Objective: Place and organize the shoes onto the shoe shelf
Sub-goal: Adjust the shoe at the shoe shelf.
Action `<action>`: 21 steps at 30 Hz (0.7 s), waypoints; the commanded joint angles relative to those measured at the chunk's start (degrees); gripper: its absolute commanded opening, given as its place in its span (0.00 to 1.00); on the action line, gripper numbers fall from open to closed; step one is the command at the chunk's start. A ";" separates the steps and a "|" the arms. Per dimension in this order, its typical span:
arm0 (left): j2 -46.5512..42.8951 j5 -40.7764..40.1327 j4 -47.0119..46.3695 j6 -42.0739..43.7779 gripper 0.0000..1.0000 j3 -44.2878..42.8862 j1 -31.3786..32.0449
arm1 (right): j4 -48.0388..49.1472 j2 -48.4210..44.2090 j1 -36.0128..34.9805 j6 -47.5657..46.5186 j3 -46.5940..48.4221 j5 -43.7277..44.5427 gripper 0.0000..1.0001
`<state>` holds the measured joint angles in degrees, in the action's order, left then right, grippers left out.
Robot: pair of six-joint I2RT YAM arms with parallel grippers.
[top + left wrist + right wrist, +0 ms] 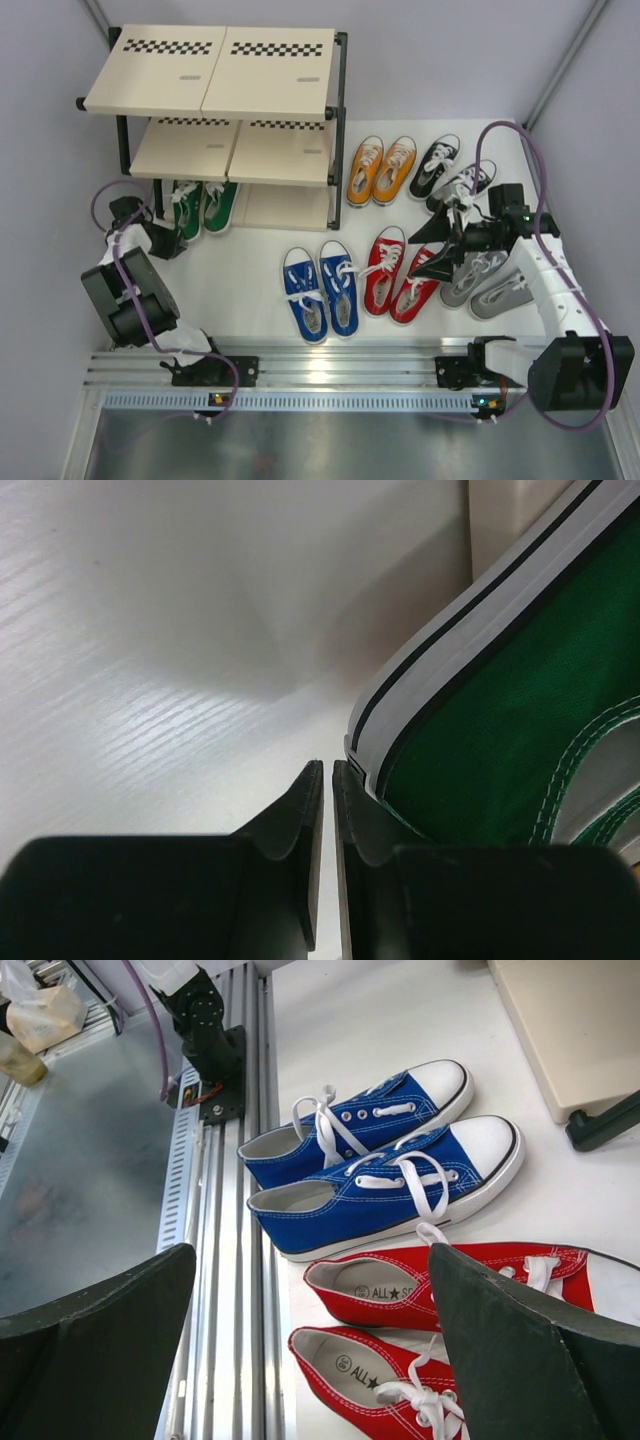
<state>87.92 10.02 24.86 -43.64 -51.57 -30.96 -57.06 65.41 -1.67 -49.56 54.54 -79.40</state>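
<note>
the left pincer (327,765) is closed to a thin slit with nothing gripped, just beside the sole edge of a green shoe (500,730). the green pair (203,205) is set at the left of the shoe shelf (225,70), lowest tier. the right pincer (432,250) is held wide open and empty above the red pair (398,272). the blue pair (320,290) and grey pair (488,280) are laid on the worktop (250,290) beside it.

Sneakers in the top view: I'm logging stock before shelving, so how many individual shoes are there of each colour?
Green canvas lace-up sneakers: 2
Blue canvas lace-up sneakers: 2
Red canvas lace-up sneakers: 2
Orange canvas lace-up sneakers: 2
Black canvas lace-up sneakers: 2
Grey canvas lace-up sneakers: 2
Total: 12
</note>
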 commanded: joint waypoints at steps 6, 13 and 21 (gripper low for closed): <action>3.22 0.00 -2.80 -0.75 0.16 -6.70 3.27 | 0.10 0.34 3.52 -2.73 2.59 -2.52 1.00; 5.42 -0.18 -2.80 -0.22 0.20 -8.37 4.24 | -0.07 0.60 3.96 -2.82 2.58 -2.52 0.99; 1.30 -0.88 -2.71 2.50 0.45 -6.18 4.15 | -0.16 0.60 4.22 -3.08 2.50 -2.52 0.99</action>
<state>93.23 8.86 25.06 -42.22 -57.32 -27.22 -57.10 66.08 1.39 -49.95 54.54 -79.44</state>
